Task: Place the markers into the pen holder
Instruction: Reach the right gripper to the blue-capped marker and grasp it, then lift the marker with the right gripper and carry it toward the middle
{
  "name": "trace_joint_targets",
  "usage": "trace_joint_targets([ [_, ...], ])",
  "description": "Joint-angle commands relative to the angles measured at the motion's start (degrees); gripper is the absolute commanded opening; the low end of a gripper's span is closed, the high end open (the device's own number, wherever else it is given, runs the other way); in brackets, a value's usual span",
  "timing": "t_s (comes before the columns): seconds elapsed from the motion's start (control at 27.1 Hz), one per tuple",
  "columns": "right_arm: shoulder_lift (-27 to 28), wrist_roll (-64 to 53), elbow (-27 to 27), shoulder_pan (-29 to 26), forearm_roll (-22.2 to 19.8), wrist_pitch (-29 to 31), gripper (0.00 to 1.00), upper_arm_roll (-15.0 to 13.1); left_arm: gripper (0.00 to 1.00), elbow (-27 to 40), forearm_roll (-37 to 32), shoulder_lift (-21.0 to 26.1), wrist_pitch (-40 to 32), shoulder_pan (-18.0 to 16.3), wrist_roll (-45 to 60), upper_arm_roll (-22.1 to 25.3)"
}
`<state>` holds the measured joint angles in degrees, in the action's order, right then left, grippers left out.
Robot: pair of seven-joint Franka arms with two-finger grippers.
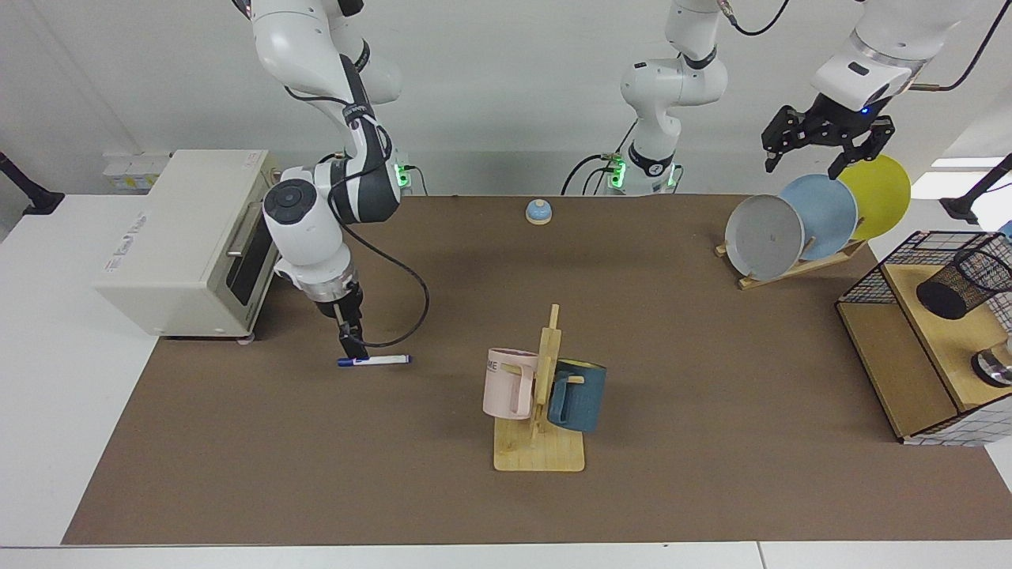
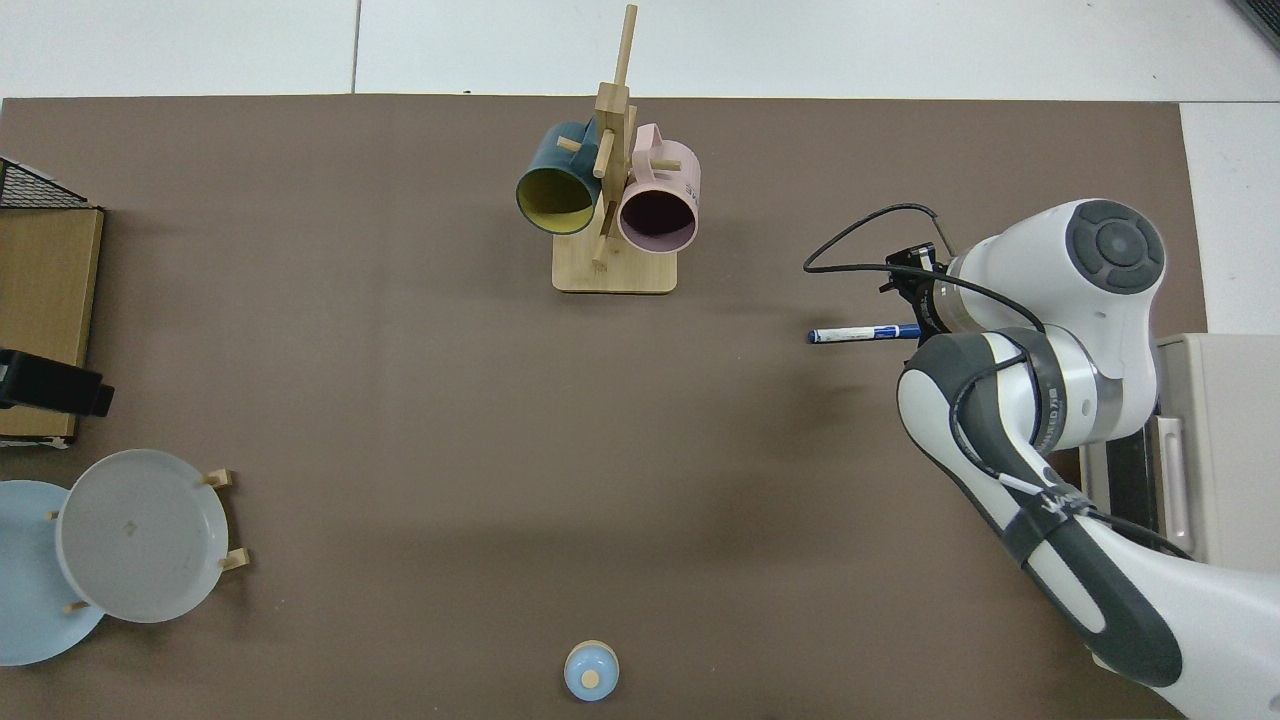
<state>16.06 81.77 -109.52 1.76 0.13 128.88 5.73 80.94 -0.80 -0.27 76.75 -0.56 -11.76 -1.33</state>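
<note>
The marker [image 1: 374, 360] lies flat on the mat, unlifted; the right gripper [image 1: 351, 346] is at its capped end, grip impossible to tell. The holder [image 1: 964, 283] sits tilted in the far basket, empty as far as shows; the left gripper [image 1: 822, 142] waits spread wide above the plates, so everything remains.

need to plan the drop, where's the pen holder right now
In the facing view the pen holder sits tilted on the wooden shelf at the far right edge, inside the wire basket frame, below the plate rack.
</note>
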Motion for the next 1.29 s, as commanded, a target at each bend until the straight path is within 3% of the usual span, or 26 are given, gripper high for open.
trace_joint_targets([
  [0.0, 3.19, 0.67, -0.25, -1.67, 1.28, 4.54, 0.95, 0.6, 1.0, 2.2, -0.26, -1.93, -0.63, -0.76, 0.24, -0.51],
  [0.33, 5.48, 1.38, -2.18, -2.28, 1.28, 9.28, 0.96, 0.6, 1.0, 3.26, -0.26, -2.63, -0.9, -0.4, 0.68, -0.51],
  [0.77, 5.83, 1.47, -2.71, -2.28, 1.28, 9.38, 0.9, 0.6, 1.0, 3.35, -0.26, -2.72, -0.81, -0.23, 0.6, -0.51],
  [0.88, 5.83, 1.2, -2.8, -2.46, 1.28, 9.37, 0.76, 0.6, 1.0, 3.35, -0.26, -2.72, -0.81, -0.14, 0.6, -0.6],
  [0.96, 5.74, 1.2, -2.8, -2.46, 1.28, 9.11, 0.57, 0.6, 1.0, 3.35, -0.26, -2.72, -0.81, -0.14, 0.6, -0.6],
  [1.11, 5.74, 1.03, -2.89, -2.46, 1.28, 8.85, 0.28, 0.6, 1.0, 3.35, -0.26, -2.72, -0.81, -0.14, 0.6, -0.6],
  [1.25, 5.74, 1.03, -2.89, -2.72, 1.28, 8.85, 0.13, 0.6, 1.0, 3.35, -0.26, -2.72, -0.72, -0.05, 0.51, -1.13],
])
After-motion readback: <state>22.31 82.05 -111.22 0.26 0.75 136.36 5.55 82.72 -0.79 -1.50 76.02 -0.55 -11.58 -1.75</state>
